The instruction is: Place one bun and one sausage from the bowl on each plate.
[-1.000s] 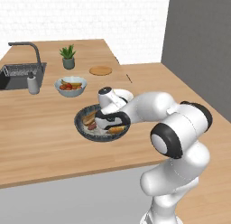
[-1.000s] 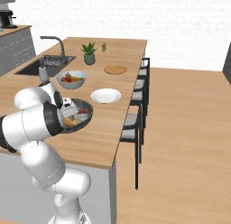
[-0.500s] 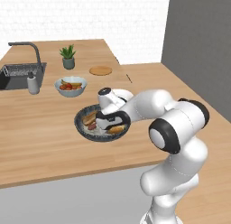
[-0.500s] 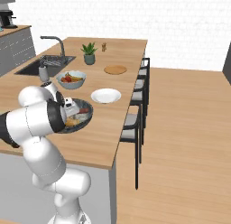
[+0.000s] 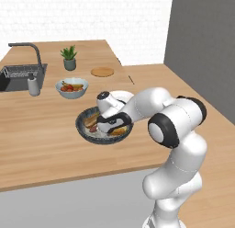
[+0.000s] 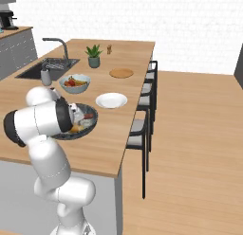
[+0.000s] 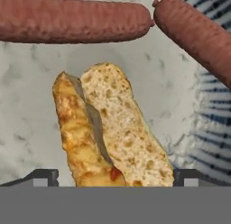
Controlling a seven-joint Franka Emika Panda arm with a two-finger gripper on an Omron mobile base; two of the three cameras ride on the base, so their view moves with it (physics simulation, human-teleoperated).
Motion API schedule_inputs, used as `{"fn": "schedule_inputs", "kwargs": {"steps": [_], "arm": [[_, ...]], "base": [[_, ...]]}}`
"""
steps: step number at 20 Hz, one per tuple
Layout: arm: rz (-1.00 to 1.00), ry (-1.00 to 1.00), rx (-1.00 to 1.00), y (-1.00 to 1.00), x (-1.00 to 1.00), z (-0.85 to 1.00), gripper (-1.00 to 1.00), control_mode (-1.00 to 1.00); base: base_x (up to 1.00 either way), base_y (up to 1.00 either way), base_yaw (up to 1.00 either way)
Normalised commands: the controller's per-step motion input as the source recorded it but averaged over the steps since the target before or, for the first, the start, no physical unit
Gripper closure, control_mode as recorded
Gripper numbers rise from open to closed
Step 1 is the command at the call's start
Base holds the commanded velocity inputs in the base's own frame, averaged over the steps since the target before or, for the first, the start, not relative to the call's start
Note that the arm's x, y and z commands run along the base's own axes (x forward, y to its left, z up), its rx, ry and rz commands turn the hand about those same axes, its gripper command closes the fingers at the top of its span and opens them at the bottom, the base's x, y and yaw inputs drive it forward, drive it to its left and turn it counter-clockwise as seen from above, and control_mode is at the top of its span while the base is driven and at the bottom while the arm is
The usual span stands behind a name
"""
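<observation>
The dark speckled bowl (image 5: 85, 132) sits on the wooden counter near its front edge, also seen from the other side (image 6: 91, 124). Its pale inside (image 7: 31, 119) holds a split golden bun (image 7: 108, 128) and two brown sausages (image 7: 72, 20) (image 7: 198, 33) beyond it. My gripper (image 7: 115, 178) hangs low inside the bowl, open, with one fingertip (image 7: 45, 175) on each side of the bun's near end. The white plate (image 6: 111, 100) lies just behind the bowl and the tan wooden plate (image 6: 122, 73) farther back; neither has anything on it.
A pale-blue fruit bowl (image 5: 72, 88) stands left of the white plate. Further back are a potted plant (image 5: 69, 58), a soap bottle (image 5: 33, 84) and the sink (image 5: 18, 77) with its tap. Stools (image 6: 142, 130) line the counter's right edge.
My hand has sunk a little lower into the bowl, over the bun. The dishes have not moved.
</observation>
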Motion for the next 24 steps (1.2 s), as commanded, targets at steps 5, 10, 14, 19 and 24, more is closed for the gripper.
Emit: {"fn": "schedule_inputs", "kwargs": {"steps": [5, 10, 14, 19, 24], "arm": [[0.0, 0.0, -0.02, 0.03, 0.0, -0.23, -1.0, -1.0], [0.0, 0.0, 0.0, 0.0, 0.0, 0.0, 1.0, -1.0], [0.0, 0.0, 0.0, 0.0, 0.0, 0.0, 1.0, -1.0], [0.0, 0.0, 0.0, 0.0, 0.0, 0.0, 1.0, -1.0], [-0.01, -0.03, 0.0, 0.0, -0.28, 0.53, 1.0, -1.0]], "base": [[0.0, 0.0, 0.0], [0.0, 0.0, 0.0], [0.0, 0.0, 0.0], [0.0, 0.0, 0.0], [0.0, 0.0, 0.0]]}}
